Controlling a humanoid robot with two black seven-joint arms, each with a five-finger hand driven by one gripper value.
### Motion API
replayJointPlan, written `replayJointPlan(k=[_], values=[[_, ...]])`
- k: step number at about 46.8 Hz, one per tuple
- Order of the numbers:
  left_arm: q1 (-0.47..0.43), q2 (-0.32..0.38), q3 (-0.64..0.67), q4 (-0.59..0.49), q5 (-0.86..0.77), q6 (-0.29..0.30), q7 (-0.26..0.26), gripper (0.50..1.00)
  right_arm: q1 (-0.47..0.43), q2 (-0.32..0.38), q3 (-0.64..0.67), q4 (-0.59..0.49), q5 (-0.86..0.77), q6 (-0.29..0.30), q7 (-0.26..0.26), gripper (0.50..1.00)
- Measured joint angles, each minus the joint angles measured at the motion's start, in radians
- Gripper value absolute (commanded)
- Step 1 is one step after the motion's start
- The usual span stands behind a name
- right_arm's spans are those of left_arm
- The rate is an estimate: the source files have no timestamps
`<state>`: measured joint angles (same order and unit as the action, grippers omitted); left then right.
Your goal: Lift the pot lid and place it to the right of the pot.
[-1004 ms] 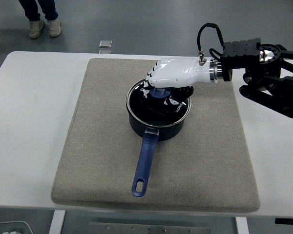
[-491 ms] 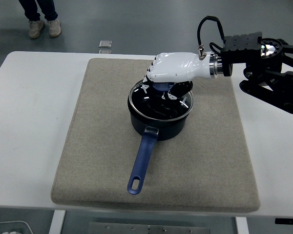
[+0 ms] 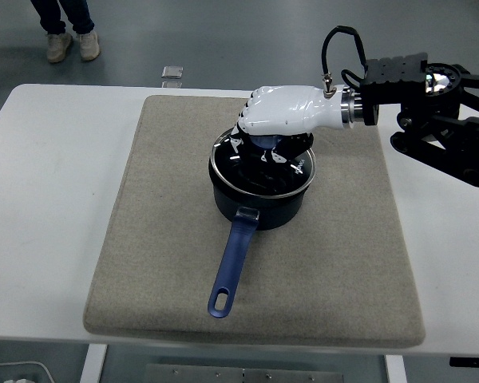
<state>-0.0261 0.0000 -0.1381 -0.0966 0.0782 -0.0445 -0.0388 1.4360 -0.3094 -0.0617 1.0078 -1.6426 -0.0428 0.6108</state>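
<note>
We reach our right hand (image 3: 278, 120) in from the frame's right, fingers curled around the knob of the pot lid (image 3: 261, 163), which sits on the blue pot (image 3: 259, 195) at the mat's (image 3: 144, 239) centre, gripping from above for a straight lift

Light was bright and even, from overhead. The white bench (image 3: 48, 199) looked near overexposed. Glare streaked the glossy hand (image 3: 281, 113) and the pot lid (image 3: 261, 165). Shadows were soft and focus sharp throughout.
</note>
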Motion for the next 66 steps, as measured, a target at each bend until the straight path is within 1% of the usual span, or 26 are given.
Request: replayJointPlan(k=[11, 35, 38, 40, 43, 44, 46, 47, 49, 50, 58, 66], values=[[0.0, 0.0, 0.0, 0.0, 0.0, 0.0, 0.0, 1.0, 0.02, -0.003, 0.009, 0.0, 0.002, 0.0, 0.0, 0.5], [0.0, 0.0, 0.0, 0.0, 0.0, 0.0, 0.0, 1.0, 0.005, 0.0, 0.004, 0.009, 0.016, 0.003, 0.0, 0.5], [0.0, 0.0, 0.0, 0.0, 0.0, 0.0, 0.0, 1.0, 0.004, 0.0, 0.001, 0.009, 0.036, 0.007, 0.0, 0.545], [0.0, 0.0, 0.0, 0.0, 0.0, 0.0, 0.0, 1.0, 0.004, 0.0, 0.001, 0.009, 0.049, 0.012, 0.0, 0.612], [0.0, 0.0, 0.0, 0.0, 0.0, 0.0, 0.0, 1.0, 0.004, 0.0, 0.0, 0.01, 0.058, 0.025, 0.0, 0.749], [0.0, 0.0, 0.0, 0.0, 0.0, 0.0, 0.0, 1.0, 0.004, 0.0, 0.0, 0.011, 0.059, 0.03, 0.0, 0.772], [0.0, 0.0, 0.0, 0.0, 0.0, 0.0, 0.0, 1.0, 0.004, 0.0, 0.0, 0.011, 0.061, 0.039, 0.0, 0.791], [0.0, 0.0, 0.0, 0.0, 0.0, 0.0, 0.0, 1.0, 0.004, 0.0, 0.0, 0.011, 0.062, 0.043, 0.0, 0.809], [0.0, 0.0, 0.0, 0.0, 0.0, 0.0, 0.0, 1.0, 0.004, 0.0, 0.0, 0.013, 0.064, 0.048, 0.0, 0.882], [0.0, 0.0, 0.0, 0.0, 0.0, 0.0, 0.0, 1.0, 0.004, -0.001, 0.0, 0.015, 0.064, 0.05, 0.0, 0.907], [0.0, 0.0, 0.0, 0.0, 0.0, 0.0, 0.0, 1.0, 0.006, -0.003, -0.002, 0.023, 0.064, 0.065, 0.0, 0.907], [0.0, 0.0, 0.0, 0.0, 0.0, 0.0, 0.0, 1.0, 0.01, -0.002, -0.008, 0.023, 0.05, 0.064, 0.0, 0.907]])
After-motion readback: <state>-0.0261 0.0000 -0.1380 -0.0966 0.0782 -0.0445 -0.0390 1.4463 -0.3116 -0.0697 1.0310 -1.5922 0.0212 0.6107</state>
